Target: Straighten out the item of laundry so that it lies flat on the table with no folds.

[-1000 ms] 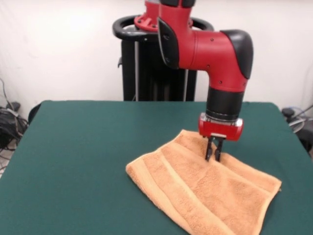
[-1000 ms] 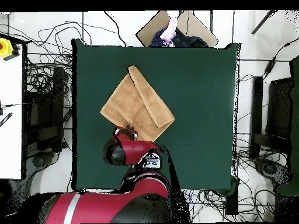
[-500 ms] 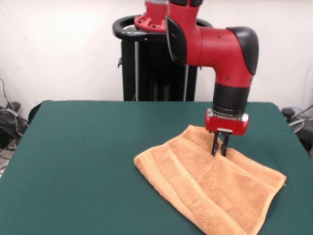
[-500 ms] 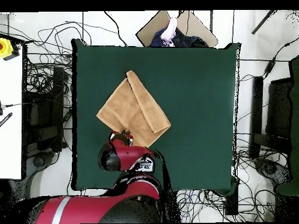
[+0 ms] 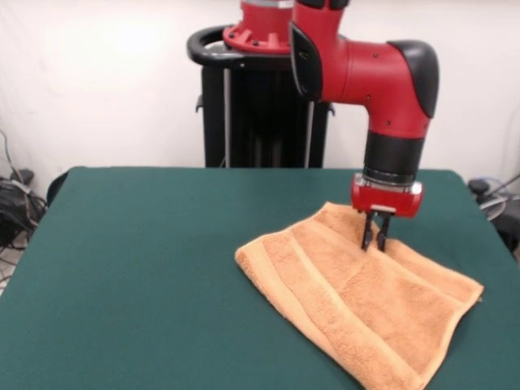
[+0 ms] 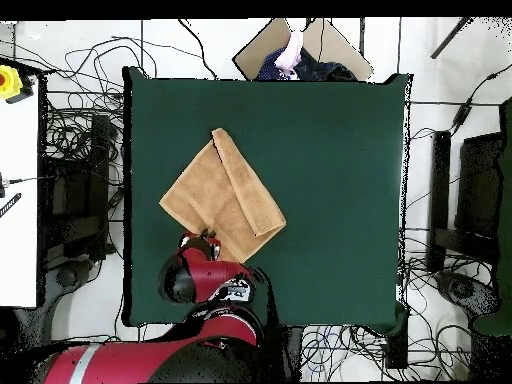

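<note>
The orange-tan towel [image 5: 357, 305] lies on the dark green table [image 5: 146, 276] at the right of the front view, with one long edge folded over so that it lies doubled. In the overhead view the towel [image 6: 222, 195] sits left of the table's [image 6: 340, 180] middle, its folded strip along the upper right side. My gripper [image 5: 376, 242] comes straight down onto the towel near its far edge, fingers close together and pinched on the cloth. In the overhead view the gripper shows at the towel's lower edge.
The black pedestal [image 5: 244, 97] stands behind the table's far edge. A cardboard box with cloths in it shows beyond the table's top edge in the overhead view. Cables [image 6: 70, 190] lie on the floor round the table.
My gripper has moved right in the front view, dragging the towel with it. In the overhead view the towel has slid left, towards the table's edge.
</note>
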{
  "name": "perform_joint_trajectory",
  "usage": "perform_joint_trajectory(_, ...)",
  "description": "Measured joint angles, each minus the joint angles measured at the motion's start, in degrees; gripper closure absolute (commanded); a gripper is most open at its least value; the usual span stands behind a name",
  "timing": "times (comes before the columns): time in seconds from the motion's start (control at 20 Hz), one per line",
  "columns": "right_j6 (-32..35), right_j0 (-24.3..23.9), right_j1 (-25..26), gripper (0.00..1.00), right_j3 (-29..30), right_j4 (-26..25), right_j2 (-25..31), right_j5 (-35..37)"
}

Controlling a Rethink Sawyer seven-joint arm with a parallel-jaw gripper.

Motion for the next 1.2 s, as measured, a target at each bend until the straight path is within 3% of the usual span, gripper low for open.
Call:
perform_joint_trajectory(1.1,0.00,2.75,-0.43,1.00,4.88,5.98,0.38,-2.23)
perform_joint_trajectory(1.15,0.00,2.75,-0.43,0.00,5.20,5.97,0.40,-2.55)
perform_joint_trajectory(1.2,0.00,2.75,-0.43,0.00,5.26,5.97,0.40,-2.56)
